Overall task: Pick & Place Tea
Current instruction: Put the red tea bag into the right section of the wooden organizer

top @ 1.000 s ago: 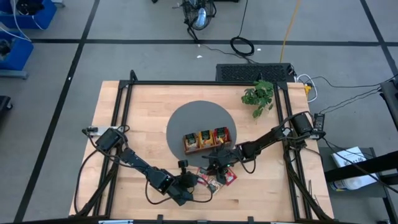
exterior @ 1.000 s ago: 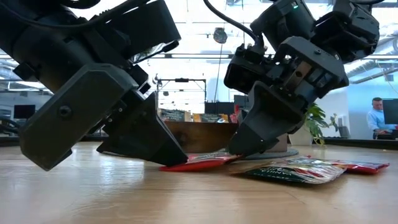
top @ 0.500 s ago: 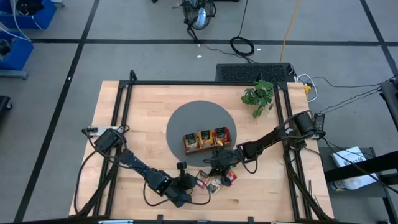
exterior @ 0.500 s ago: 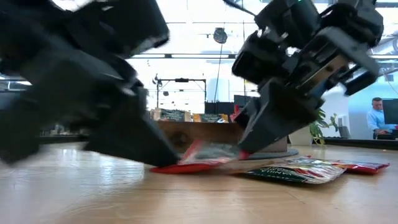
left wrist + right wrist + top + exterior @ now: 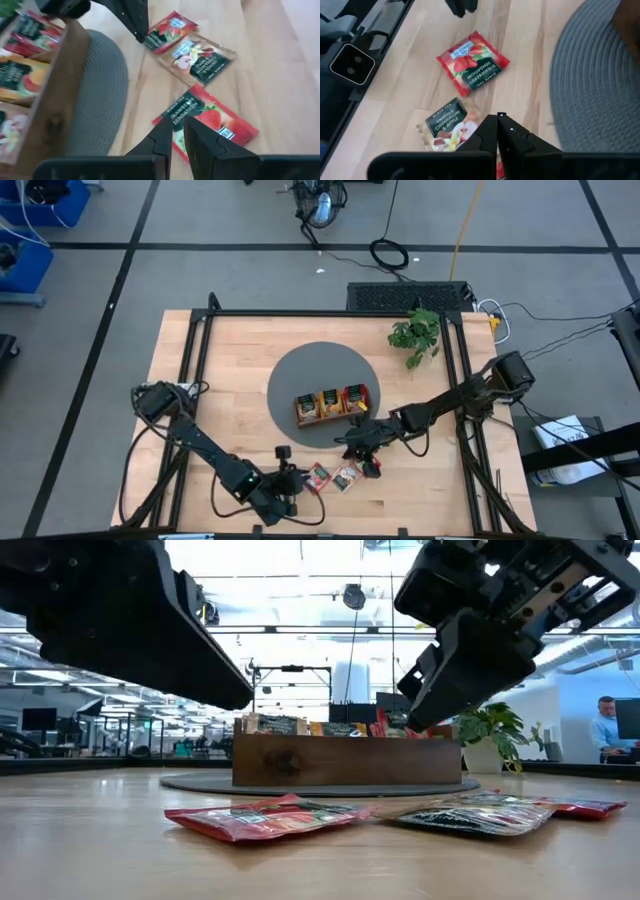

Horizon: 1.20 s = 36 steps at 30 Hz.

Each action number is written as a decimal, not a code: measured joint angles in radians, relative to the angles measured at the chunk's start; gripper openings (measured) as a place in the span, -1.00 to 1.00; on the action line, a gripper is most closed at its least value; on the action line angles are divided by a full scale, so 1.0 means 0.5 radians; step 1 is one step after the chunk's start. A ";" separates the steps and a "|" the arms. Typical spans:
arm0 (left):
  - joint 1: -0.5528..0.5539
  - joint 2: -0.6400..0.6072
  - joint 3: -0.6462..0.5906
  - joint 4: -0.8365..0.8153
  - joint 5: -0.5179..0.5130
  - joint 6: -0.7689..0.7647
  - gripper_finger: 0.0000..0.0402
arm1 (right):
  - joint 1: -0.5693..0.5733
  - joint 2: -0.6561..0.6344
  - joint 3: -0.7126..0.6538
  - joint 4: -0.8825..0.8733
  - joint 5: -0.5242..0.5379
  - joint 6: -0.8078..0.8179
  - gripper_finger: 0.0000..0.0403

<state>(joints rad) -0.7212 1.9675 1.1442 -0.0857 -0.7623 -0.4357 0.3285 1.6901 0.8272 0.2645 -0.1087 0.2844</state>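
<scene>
My left gripper [image 5: 290, 483] hangs above the table's [image 5: 200, 370] near edge, fingers [image 5: 162, 137] a narrow slit apart, nothing held; just past its tips a red strawberry sachet [image 5: 206, 119] lies flat on the wood. My right gripper [image 5: 362, 442] is fully closed and empty, lifted over the rim of the grey round mat [image 5: 300, 375], near the wooden tray [image 5: 331, 418] that holds more sachets upright. Next to the red one lies a vanilla cinnamon apple sachet [image 5: 451, 126], with a second red sachet [image 5: 169, 31] beyond it. Low view shows the loose sachets flat in front of the tray.
</scene>
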 joint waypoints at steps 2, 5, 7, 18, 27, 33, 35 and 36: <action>0.010 -0.003 0.001 0.002 0.112 -0.030 -0.72 | 0.020 0.009 -0.004 0.004 0.001 0.047 -0.95; 0.026 -0.001 0.001 0.019 0.323 -0.046 -0.72 | 0.047 0.014 -0.022 0.000 0.000 0.100 -0.85; 0.038 0.024 0.004 0.074 0.368 -0.057 -0.72 | 0.064 0.014 -0.041 0.021 0.000 0.103 -0.78; 0.195 0.251 0.011 0.362 0.588 0.016 -0.72 | 0.067 0.014 -0.155 0.226 0.007 0.201 -0.41; 0.295 0.268 0.011 0.257 0.437 -0.335 -0.72 | 0.067 0.013 -0.195 0.260 0.031 0.257 -0.41; 0.295 0.271 0.009 0.301 0.363 -0.349 -0.72 | 0.034 0.024 -0.227 0.258 0.169 0.401 -0.39; 0.296 0.274 0.008 0.322 0.307 -0.331 -0.72 | 0.009 0.051 -0.228 0.263 0.163 0.445 -0.37; 0.297 0.274 0.008 0.327 0.273 -0.329 -0.72 | -0.001 0.070 -0.228 0.268 0.159 0.457 -0.36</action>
<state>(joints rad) -0.5728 2.1044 1.1481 0.0779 -0.6260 -0.6003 0.3282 1.7251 0.7132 0.3984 -0.0293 0.5127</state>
